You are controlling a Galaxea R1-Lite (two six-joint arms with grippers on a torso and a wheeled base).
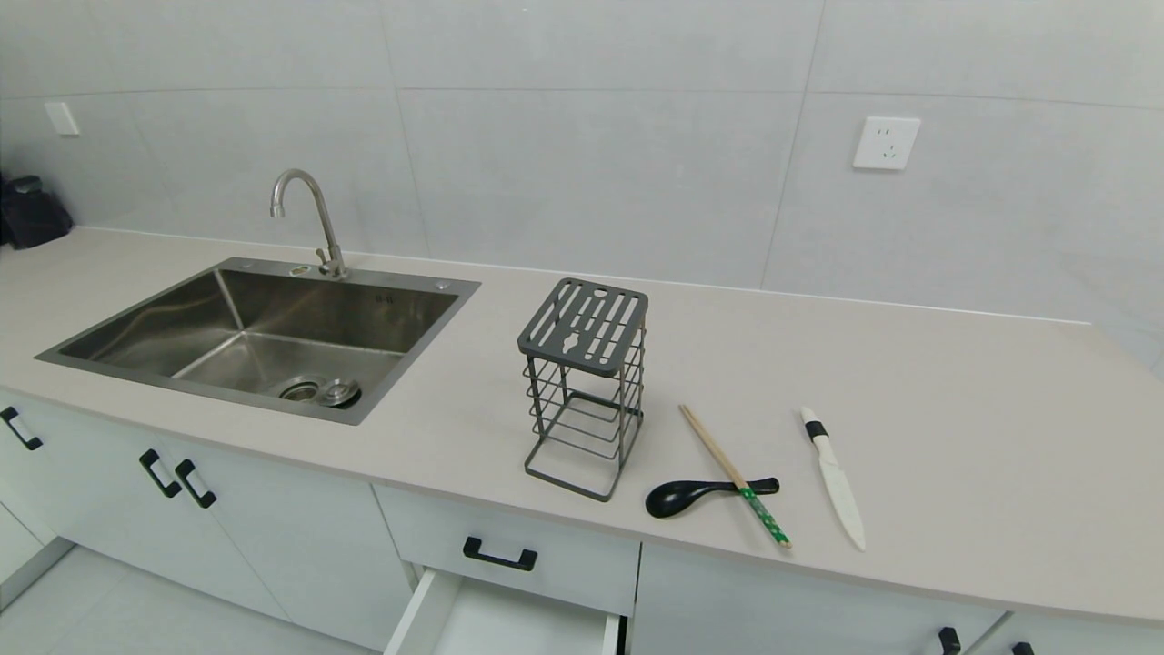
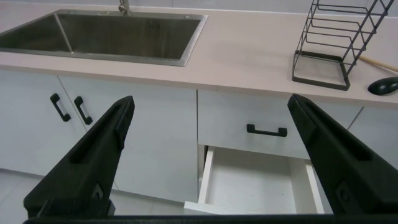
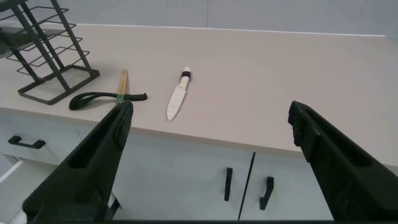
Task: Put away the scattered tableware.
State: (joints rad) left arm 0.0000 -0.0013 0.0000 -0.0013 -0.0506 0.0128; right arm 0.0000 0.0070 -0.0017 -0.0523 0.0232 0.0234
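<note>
Left wrist view: my left fingers [image 2: 93, 165] are spread wide and hold nothing. They hang out in front of the cupboards, and past them an open drawer [image 2: 258, 183] sits under the tabletop [image 1: 909, 382]. My right fingers [image 3: 93, 162] are spread just as wide and are also empty, held off the front edge facing the scattered pieces.

The closest piece to them is a white knife, and a black spoon [image 1: 696, 496] lies just beside a wire rack [image 1: 585, 387] with a slotted top. A pair of chopsticks [image 1: 735, 475] lies across the spoon's handle and touches it, so I judge the chopsticks should go first. They look light, stiff and likely to roll, so I would pinch both together near the middle, away from the spoon.

The spoon looks glossy and probably slick. I would take it by the handle, close to the bowl.

The white knife [image 1: 832, 475] lies apart on the right, with its pointed end toward the front edge. It lies flat and low, which makes it hard to get under, so the thicker end with the black band is the safer hold. A sink [image 1: 259, 332] lies well off to the left.
</note>
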